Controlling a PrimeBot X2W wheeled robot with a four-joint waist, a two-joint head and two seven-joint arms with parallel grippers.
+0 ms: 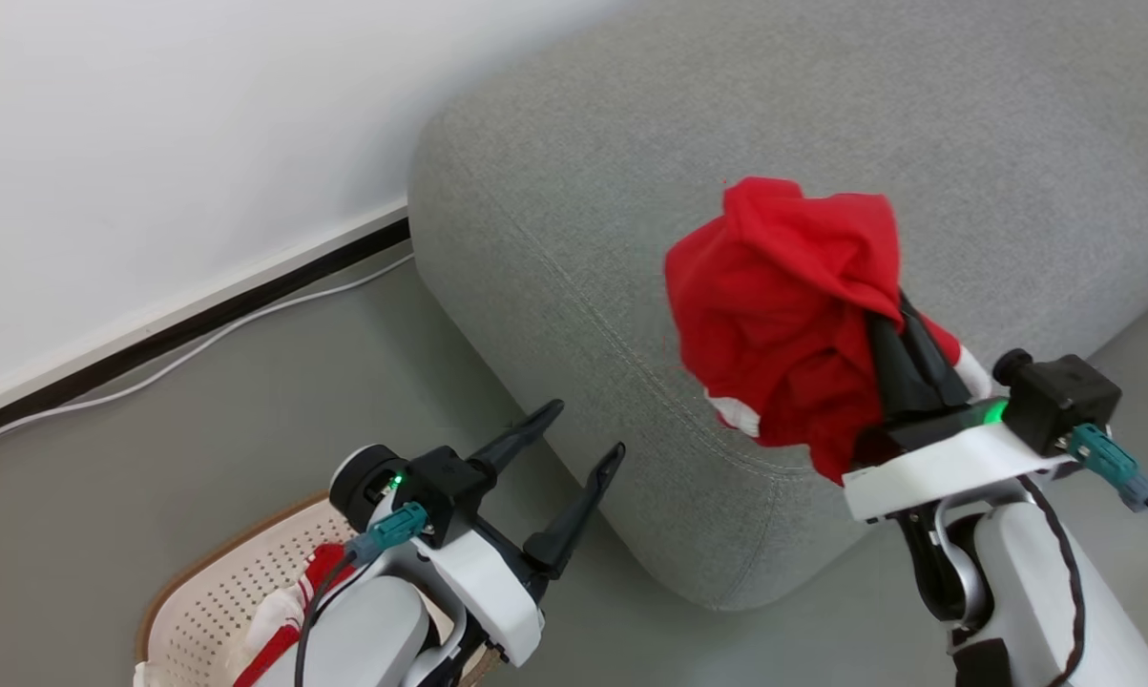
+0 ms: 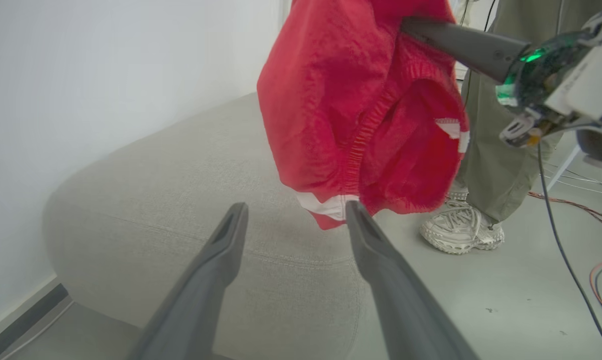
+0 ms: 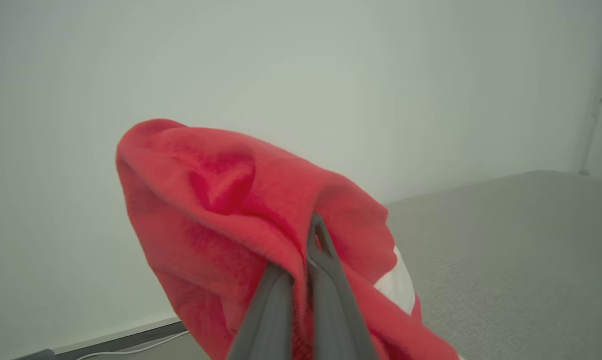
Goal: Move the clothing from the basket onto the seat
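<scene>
Right gripper [image 1: 898, 310] aloft — clothing [image 1: 783, 286] between fingers

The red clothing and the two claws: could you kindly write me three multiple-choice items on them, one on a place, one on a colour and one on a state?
1. Where is the clothing in the right claw relative to the seat?
A) spread flat on it
B) held up in the air at its edge
C) tucked underneath it

2. What colour is the trim on that clothing?
A) blue
B) white
C) yellow

3. How does the left claw stand?
A) open and empty
B) shut on the clothing
C) shut and empty

Answers:
1 B, the bundle hangs from the shut right claw by the seat's rounded edge.
2 B, white bands show at the hem.
3 A, its fingers are spread with nothing between them.
</scene>
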